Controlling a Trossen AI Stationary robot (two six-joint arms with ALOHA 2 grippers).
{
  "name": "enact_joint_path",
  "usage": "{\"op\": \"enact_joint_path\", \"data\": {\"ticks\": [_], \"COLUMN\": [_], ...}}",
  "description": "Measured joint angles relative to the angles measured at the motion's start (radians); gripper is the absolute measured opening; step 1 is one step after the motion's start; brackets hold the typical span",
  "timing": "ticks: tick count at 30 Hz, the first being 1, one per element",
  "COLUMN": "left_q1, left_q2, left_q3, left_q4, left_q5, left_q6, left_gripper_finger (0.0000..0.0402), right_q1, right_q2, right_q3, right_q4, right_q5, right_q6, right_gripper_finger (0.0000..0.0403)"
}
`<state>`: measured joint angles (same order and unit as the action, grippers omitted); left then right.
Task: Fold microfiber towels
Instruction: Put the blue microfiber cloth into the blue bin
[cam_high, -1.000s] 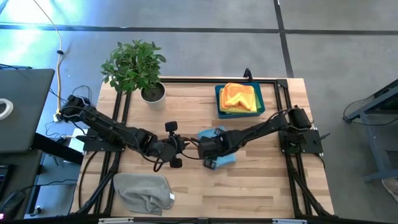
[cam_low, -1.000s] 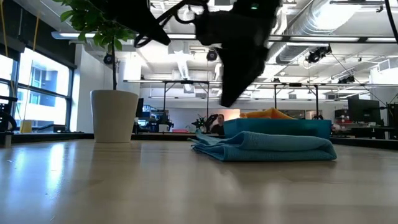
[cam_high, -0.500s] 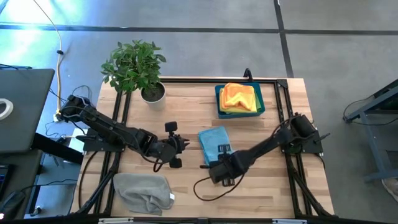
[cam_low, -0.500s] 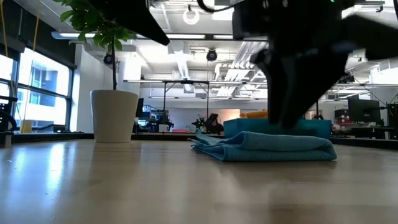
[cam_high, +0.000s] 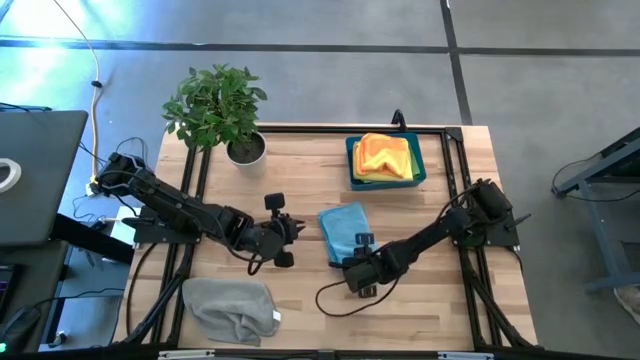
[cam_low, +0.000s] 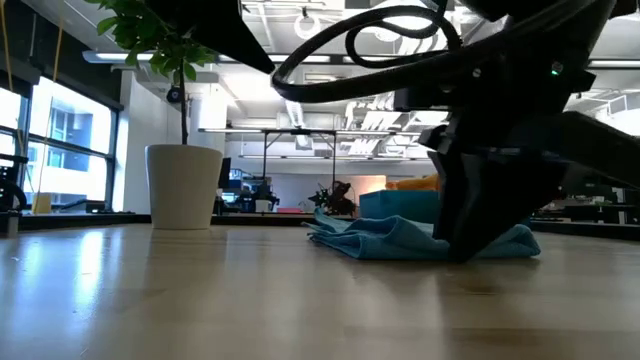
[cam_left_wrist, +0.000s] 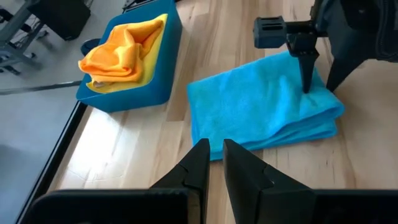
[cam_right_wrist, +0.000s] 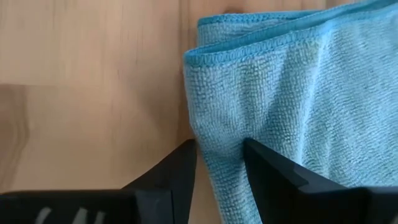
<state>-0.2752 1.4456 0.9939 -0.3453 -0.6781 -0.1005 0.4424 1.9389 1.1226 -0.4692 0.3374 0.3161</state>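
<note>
Right gripper (cam_high: 362, 262) sits low at the near edge of the blue towel (cam_high: 343, 230), its fingers (cam_right_wrist: 174, 174) set a narrow gap apart with a fold of the towel's edge between them; whether they actually pinch the cloth I cannot tell. In the low view the arm's dark bulk hides the middle of the towel and most of the bin (cam_low: 400, 203) behind it. Left gripper (cam_high: 290, 230) hovers just beside the towel's left edge, fingers (cam_left_wrist: 198, 167) close together with a thin slit between and nothing in it.

The blue towel lies folded near the middle of the table (cam_high: 420, 310), its layered edge plain in the right wrist view. A bin (cam_high: 382, 160) near the far right corner holds an orange towel (cam_high: 385, 152) over a yellow towel (cam_high: 399, 171); anything beneath them is hidden. A grey towel (cam_high: 228, 305) lies crumpled at the near left edge, and a potted plant (cam_high: 217, 105) stands at the far left corner.

Half a second ago the right gripper was higher above the table and clear of the cloth; it has since come down to the towel. Left arm, towels and bin are unchanged.
</note>
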Motion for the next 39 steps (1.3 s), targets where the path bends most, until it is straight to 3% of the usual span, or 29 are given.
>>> {"op": "enact_joint_path", "data": {"ticks": [10, 19, 22, 26, 29, 39], "left_q1": [0.000, 0.000, 0.000, 0.000, 0.000, 0.000], "left_q2": [0.000, 0.000, 0.000, 0.000, 0.000, 0.000], "left_q3": [0.000, 0.000, 0.000, 0.000, 0.000, 0.001], "left_q4": [0.005, 0.006, 0.006, 0.007, 0.007, 0.014], "left_q5": [-0.018, -0.019, -0.019, -0.018, -0.018, -0.018], "left_q6": [0.000, 0.000, 0.000, 0.000, 0.000, 0.000], "left_gripper_finger": [0.0037, 0.0037, 0.0037, 0.0037, 0.0037, 0.0037], "right_q1": [-0.002, 0.000, 0.000, -0.020, -0.061, -0.266], "right_q2": [0.019, 0.080, 0.073, 0.022, -0.043, -0.284], "right_q3": [-0.005, 0.001, 0.002, 0.002, -0.007, 0.000], "right_q4": [0.026, 0.044, 0.040, 0.024, -0.022, -0.003], "right_q5": [0.141, 0.182, 0.172, 0.109, 0.003, -0.245], "right_q6": [0.173, 0.206, 0.203, 0.195, 0.198, 0.159], "right_gripper_finger": [0.0125, 0.0013, 0.0011, 0.0006, 0.0003, 0.0001]}}
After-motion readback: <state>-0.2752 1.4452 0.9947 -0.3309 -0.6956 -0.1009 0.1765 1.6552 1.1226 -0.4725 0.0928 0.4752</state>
